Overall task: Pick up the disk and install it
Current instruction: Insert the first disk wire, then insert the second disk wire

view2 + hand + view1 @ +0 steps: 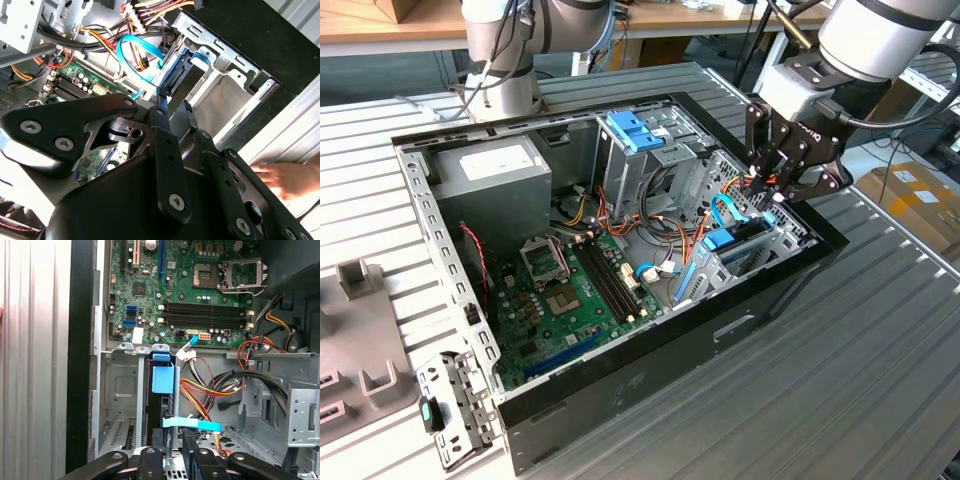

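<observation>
The disk [156, 410] stands on edge in a slot of the metal drive bay [120, 385] at the case's corner on the exterior view's right. A blue carrier rail [162, 380] runs along the disk. My gripper [768, 200] hangs directly over the disk [745, 245], its fingers part open just above the disk's end. In the second wrist view the gripper [175, 100] has the blue rail [181, 70] just beyond its fingertips. The first wrist view has the gripper [171, 455] at the end of the dark drive body.
A blue flat cable [192, 424] crosses just beside the fingers. Bundled wires, the motherboard [570, 290], a grey power supply [490, 170] and a blue-topped cage [635, 130] crowd the case. A person's hand [287, 177] rests on the table beside the case. A loose bracket [455, 400] lies outside.
</observation>
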Tool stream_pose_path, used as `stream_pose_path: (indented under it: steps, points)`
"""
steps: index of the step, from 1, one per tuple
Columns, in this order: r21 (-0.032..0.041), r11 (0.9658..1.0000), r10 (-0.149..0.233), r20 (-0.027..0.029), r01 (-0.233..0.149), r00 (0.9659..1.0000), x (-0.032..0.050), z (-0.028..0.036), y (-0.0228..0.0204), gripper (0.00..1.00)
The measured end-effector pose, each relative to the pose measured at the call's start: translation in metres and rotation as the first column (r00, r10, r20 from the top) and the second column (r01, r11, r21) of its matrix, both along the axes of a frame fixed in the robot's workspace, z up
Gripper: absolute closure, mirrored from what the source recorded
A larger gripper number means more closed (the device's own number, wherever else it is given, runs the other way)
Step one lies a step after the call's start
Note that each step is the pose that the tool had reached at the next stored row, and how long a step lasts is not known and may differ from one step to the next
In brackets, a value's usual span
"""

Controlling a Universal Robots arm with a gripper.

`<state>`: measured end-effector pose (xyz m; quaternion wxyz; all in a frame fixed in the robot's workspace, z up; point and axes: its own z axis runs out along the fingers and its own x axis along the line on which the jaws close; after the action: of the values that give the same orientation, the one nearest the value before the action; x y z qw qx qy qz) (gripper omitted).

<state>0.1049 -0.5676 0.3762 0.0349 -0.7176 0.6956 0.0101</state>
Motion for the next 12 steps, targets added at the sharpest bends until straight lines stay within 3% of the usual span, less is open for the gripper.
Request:
stream_pose_path:
  steps: [2,6,12]
  points:
    - [0.0022,1.0000,0.002,0.0100,-0.002,0.9999,-0.0002,-0.0004,0.0000,0.70]
    - [0.0024,1.0000,0.002,0.0133,-0.002,0.9999,-0.0013,-0.0004,0.0000,0.70]
    - [0.0024,1.0000,0.002,0.0133,-0.002,0.9999,-0.0013,-0.0004,0.0002,0.70]
